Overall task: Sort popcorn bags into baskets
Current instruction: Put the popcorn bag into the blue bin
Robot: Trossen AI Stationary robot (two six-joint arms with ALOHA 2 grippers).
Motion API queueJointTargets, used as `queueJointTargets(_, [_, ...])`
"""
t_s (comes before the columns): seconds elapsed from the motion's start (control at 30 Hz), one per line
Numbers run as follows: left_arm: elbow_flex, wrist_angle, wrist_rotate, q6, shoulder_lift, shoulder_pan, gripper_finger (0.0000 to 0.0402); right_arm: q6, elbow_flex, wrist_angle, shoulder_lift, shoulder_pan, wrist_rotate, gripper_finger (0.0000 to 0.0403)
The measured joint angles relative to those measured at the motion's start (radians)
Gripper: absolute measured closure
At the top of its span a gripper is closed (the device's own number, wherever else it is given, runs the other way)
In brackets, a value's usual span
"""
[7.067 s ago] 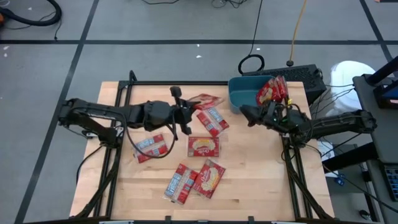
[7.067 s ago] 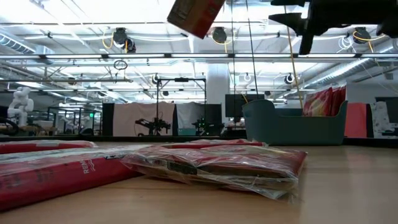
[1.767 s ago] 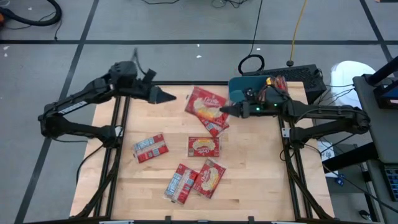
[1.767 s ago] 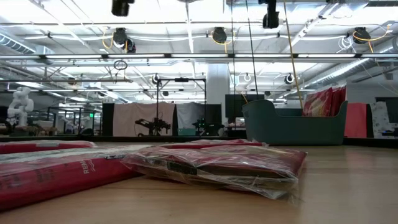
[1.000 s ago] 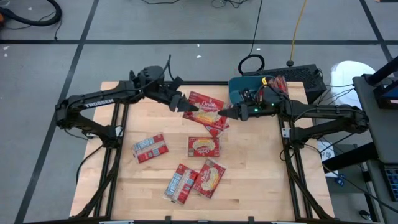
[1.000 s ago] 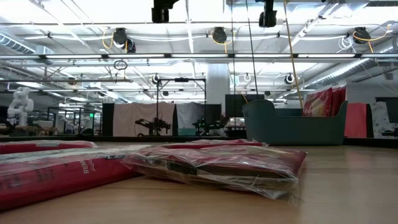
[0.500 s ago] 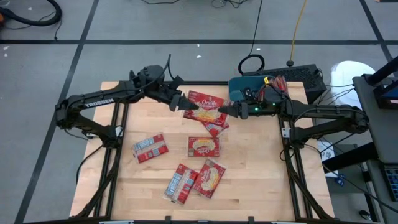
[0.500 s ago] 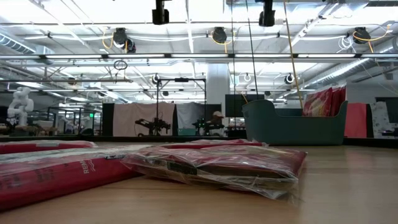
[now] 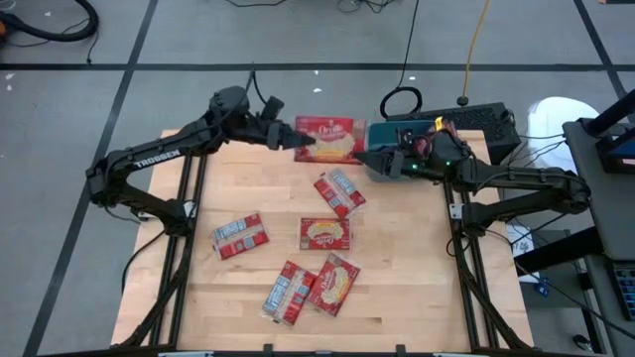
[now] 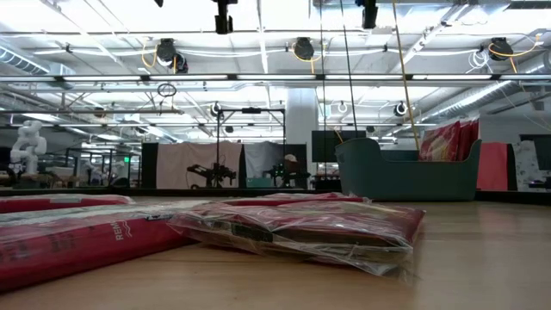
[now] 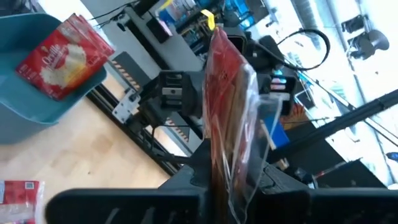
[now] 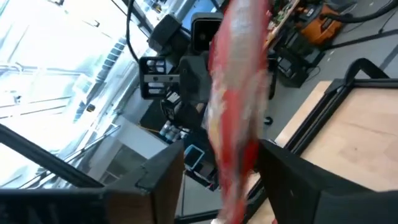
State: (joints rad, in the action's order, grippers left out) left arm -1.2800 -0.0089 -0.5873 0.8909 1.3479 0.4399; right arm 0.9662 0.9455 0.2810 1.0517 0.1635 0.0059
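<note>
Your table [image 9: 397, 297] is a pale wood top on a black frame, set on grey floor with dark tape lines; in the low view the room behind is a big lab with bright ceiling lights, rigs and a white robot figure far left.

Five popcorn bags lie flat on the wood. From the left: a label-side bag [image 9: 239, 236] at mid left, a label-side bag [image 9: 288, 292] at the near middle touching a picture-side bag [image 9: 334, 283] just to its right, a picture-side bag [image 9: 324, 233] at centre, and a label-side bag [image 9: 339, 192] farther back.

Your left gripper [image 9: 295, 142] is raised over the far edge of the table, reaching right. Its fingers are clamped on the left edge of the held bag [image 9: 332, 139], picture side up. In the left wrist view that bag stands edge-on between the fingers.

Your right gripper [image 9: 369, 161] points left, just beside the held bag's right near corner. In the right wrist view its fingers stand apart on either side of the bag, not pressing it.

The teal basket [image 9: 382, 134] sits at the far right corner, mostly hidden under the right arm. At least one bag [image 11: 62, 57] leans inside it.
</note>
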Motion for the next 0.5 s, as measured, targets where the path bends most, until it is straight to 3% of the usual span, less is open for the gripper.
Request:
queueJointTargets(0.17, [0.0, 0.003, -0.007, -0.005, 0.0, 0.01, 0.0356, -0.019, 0.0, -0.001, 0.0, 0.004, 0.053, 0.0213])
queueJointTargets(0.5, [0.0, 0.008, -0.011, -0.036, 0.009, -0.013, 0.0376, -0.018, 0.0, 0.0, 0.011, 0.034, 0.067, 0.0233])
